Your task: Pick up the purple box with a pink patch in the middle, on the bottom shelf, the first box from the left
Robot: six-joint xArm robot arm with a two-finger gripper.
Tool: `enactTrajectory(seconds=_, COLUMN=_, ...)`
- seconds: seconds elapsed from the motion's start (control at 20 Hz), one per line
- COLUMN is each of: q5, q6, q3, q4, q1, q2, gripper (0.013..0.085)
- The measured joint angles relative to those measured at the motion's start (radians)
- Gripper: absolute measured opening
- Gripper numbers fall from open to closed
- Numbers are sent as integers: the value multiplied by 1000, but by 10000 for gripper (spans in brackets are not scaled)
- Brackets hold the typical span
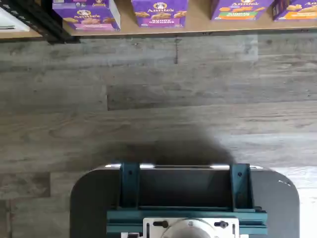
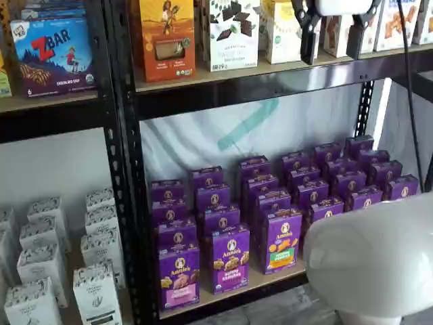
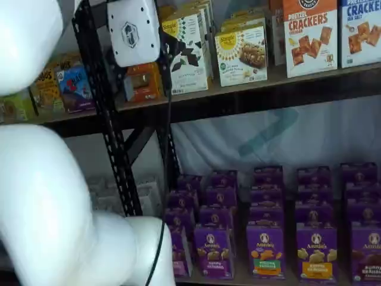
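Shelf view: gripper (image 2: 333, 35) high at the upper shelf, fingers spread wide, empty. Purple box (image 2: 178, 276), pink band, front leftmost on bottom shelf (image 2: 230, 292). Light, stiff, crushable carton; likely grasp across narrow sides.

Gripper (image 2: 333, 42) hangs from the top edge in a shelf view: white body, two black fingers (image 2: 308, 30) pointing down, spread wide apart with a clear gap and nothing between them. A black cable (image 2: 408, 81) runs down beside it. White arm segments (image 3: 41, 196) fill the foreground in both shelf views.
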State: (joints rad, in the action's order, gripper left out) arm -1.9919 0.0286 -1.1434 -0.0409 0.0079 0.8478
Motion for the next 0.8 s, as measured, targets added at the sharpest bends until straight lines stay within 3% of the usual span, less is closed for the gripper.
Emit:
enactTrajectory(seconds=0.35, q5=31, q6=-3, q3=19, q4=-10, q1=-6, q2=13, gripper=850)
enactTrajectory(seconds=0.8, q5=130, q6=46, q3=101, q4=31, q1=58, q2=41, gripper=850)
